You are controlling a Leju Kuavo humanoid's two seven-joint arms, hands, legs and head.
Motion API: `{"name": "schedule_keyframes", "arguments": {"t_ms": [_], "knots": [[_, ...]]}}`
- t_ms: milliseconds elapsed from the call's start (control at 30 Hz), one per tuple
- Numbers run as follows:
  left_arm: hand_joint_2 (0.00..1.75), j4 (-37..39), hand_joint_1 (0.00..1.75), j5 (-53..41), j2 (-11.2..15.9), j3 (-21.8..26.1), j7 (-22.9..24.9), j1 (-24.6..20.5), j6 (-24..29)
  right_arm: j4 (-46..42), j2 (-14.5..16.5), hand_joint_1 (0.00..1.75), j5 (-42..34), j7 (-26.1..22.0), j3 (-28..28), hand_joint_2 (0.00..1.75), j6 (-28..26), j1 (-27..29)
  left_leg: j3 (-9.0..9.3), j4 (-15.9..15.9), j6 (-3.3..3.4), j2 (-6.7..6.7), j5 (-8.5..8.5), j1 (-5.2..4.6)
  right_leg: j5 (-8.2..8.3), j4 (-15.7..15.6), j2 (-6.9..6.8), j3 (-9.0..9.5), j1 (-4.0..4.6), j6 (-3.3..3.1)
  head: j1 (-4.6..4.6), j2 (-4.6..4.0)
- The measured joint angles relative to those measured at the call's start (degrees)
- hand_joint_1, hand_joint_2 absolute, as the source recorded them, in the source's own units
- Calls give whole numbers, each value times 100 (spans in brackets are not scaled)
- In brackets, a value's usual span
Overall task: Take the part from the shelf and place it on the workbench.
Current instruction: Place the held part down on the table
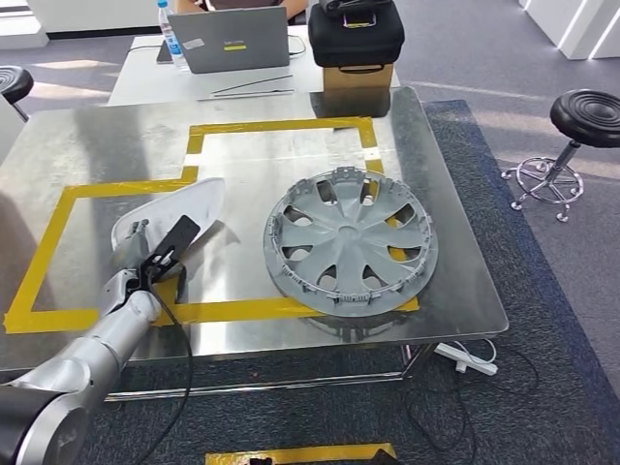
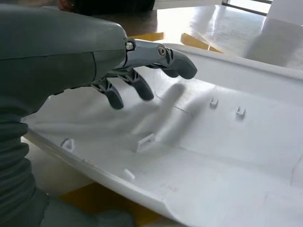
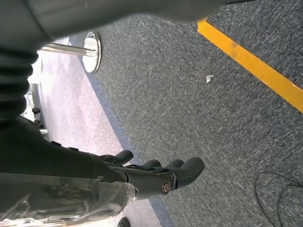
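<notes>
A long white plastic part [image 1: 192, 201] lies flat on the metal workbench [image 1: 87, 145], across the right-hand line of the yellow tape outline at the left. My left hand [image 1: 136, 248] is at its near end. In the left wrist view the left hand [image 2: 143, 71] hovers just over the white part [image 2: 214, 151] with its fingers [image 2: 114, 97] spread and nothing held; a shadow of the fingers falls on the part. My right hand [image 3: 161, 175] hangs beside my body over grey carpet, fingers stretched out and empty.
A grey wheel cover [image 1: 351, 242] lies on the bench right of the white part. Behind the bench stand a laptop [image 1: 231, 39], a water bottle [image 1: 168, 34] and a black case [image 1: 356, 34] on a cardboard box. A stool [image 1: 585, 121] stands at the right, and a power strip [image 1: 468, 358] lies on the floor.
</notes>
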Motion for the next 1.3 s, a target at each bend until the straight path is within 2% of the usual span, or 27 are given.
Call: {"name": "schedule_keyframes", "arguments": {"t_ms": [67, 133, 167, 267, 300, 333, 400, 433, 467, 500, 567, 600, 633, 667, 767, 833, 933, 967, 1000, 1033, 1100, 1133, 1200, 1300], "knots": [[175, -1, 0, -43, -7, 45, -67, -23, 15, 0, -1, 0, 7, -3, 0, 0, 1, -1, 361, -712, 19, 6, 386, 3, -8, 3, 1, 12, 1, 20, -3, 0], [175, -5, 0, -33, -25, 90, -197, -59, 47, 0, -2, 0, 15, -6, 0, 0, 1, -7, 660, -1310, 52, 4, 557, 2, -21, 16, 4, 0, 26, 68, -3, 0], [175, -11, 0, 21, -39, 136, -296, -67, 77, 0, -3, 0, 19, -7, 0, 0, 1, -8, 712, -1428, 77, 2, 554, -4, -19, 11, 5, -7, 37, 97, -5, 0], [175, -63, 0, 364, -97, 375, -682, -60, 220, 0, -5, 0, 23, -7, 0, 0, -2, 0, 717, -1464, 182, 0, 552, 0, -48, 20, 1, -33, 30, 185, -1, 0], [175, -97, 0, 509, -121, 481, -836, -64, 276, 0, -5, 0, 23, -6, -1, 0, -4, 2, 721, -1469, 217, 3, 558, 11, -142, 157, -5, -98, 27, 214, 16, 0], [175, -132, 0, 641, -145, 591, -986, -70, 326, 0, -6, 0, 22, -6, -1, 0, -6, 3, 723, -1473, 245, 6, 562, 20, -293, 421, -11, -219, 23, 240, 28, 0], [175, -174, 0, 816, -181, 790, -1202, -78, 384, 0, -6, 0, 22, -6, -4, 0, -8, 10, 725, -1472, 276, 6, 555, 14, -660, 1220, -18, -588, 17, 274, 57, 0], [175, -179, 0, 853, -197, 860, -1247, -74, 391, 0, -6, 0, 22, -6, -5, 0, -8, 16, 726, -1471, 280, 4, 552, 9, -761, 1541, -18, -750, 15, 280, 57, 0], [175, -182, 0, 873, -211, 915, -1268, -67, 391, 0, -6, 0, 22, -6, -6, 0, -8, 22, 729, -1470, 283, 1, 549, 5, -757, 1679, -18, -832, 15, 280, 60, 0], [175, -190, 0, 892, -227, 964, -1286, -61, 394, 0, -6, 0, 22, -6, -7, 0, -8, 26, 734, -1469, 281, -3, 546, 3, -634, 1564, -18, -794, 16, 273, 59, 0], [175, -227, 0, 985, -257, 1056, -1406, -57, 422, 0, -7, 0, 21, -7, -7, 0, -13, 29, 754, -1468, 261, -8, 533, 4, -220, 799, -20, -446, 14, 249, 60, 0], [175, -257, 0, 1083, -272, 1111, -1546, -59, 445, 0, -8, 0, 19, -9, -7, 0, -16, 27, 757, -1460, 241, -10, 523, -5, -74, 405, -18, -250, 18, 234, 60, 0], [175, -295, 0, 1225, -289, 1176, -1754, -60, 463, 0, -8, 0, 14, -15, -7, 0, -22, 26, 755, -1457, 214, -11, 521, -13, 3, 146, -15, -121, 21, 217, 55, 0], [131, -342, 0, 1385, -311, 1251, -2001, -55, 466, 0, -8, 0, 4, -21, -8, 0, -30, 28, 750, -1457, 185, -12, 523, -21, 11, 35, -10, -65, 29, 195, 52, 0], [0, -620, 0, 1954, -414, 1462, -2743, 23, 310, 0, -17, 0, -33, -33, -21, 0, -72, 55, 743, -1466, 88, -10, 514, -12, 18, 12, 1, -60, 37, 97, 49, 0], [0, -969, 0, 2371, -509, 1522, -3087, 149, 88, 0, -21, 0, -47, -48, -39, 0, -111, 67, 612, -1184, 34, -1, 311, -8, 32, -14, -2, -47, 15, 37, 26, 0], [0, -1766, 0, 3043, -690, 1479, -3342, 579, -351, 0, -22, 0, -72, -78, -61, 0, -153, 99, 97, -98, -6, 5, -201, -7, 23, -16, -3, -42, 7, 0, 2, 0], [0, -2119, 0, 3330, -756, 1418, -3398, 799, -526, 0, -22, 0, -91, -87, -66, 0, -171, 123, -4, 108, -7, 5, -241, -7, 19, -16, 2, -38, 7, -4, 1, 0], [0, -2503, 0, 3633, -823, 1336, -3449, 1035, -696, 0, -23, 0, -113, -98, -70, 0, -196, 152, -2, 102, -2, 6, -171, -7, 15, -15, 10, -31, 6, -4, -1, 0], [0, -2883, 0, 3910, -881, 1249, -3489, 1268, -831, 0, -23, 0, -134, -106, -74, 0, -220, 183, 102, -108, 8, 7, -13, -7, 8, -15, 19, -19, 4, 1, -2, 0], [0, -3600, 0, 4279, -987, 1055, -3520, 1658, -988, 0, -26, 0, -159, -122, -88, 0, -256, 239, 478, -841, 26, 22, 342, -6, -17, -2, 29, 0, 19, 39, -6, 0], [0, -3903, 0, 4361, -1031, 958, -3510, 1802, -1009, 0, -28, 0, -162, -127, -97, 0, -266, 256, 630, -1146, 48, 24, 438, -6, -31, 9, 29, -1, 34, 67, -7, 0], [0, -4364, 0, 4430, -1095, 801, -3486, 2025, -1024, 0, -34, 0, -165, -129, -117, 0, -280, 274, 752, -1413, 109, 22, 456, -16, -45, 10, 22, -7, 61, 125, 6, 0], [0, -4778, 0, 4478, -1134, 700, -3467, 2206, -1031, 0, -36, 0, -166, -128, -148, 0, -290, 289, 751, -1430, 233, 12, 463, -8, -104, 58, 6, -31, 44, 213, 32, 0]]}}
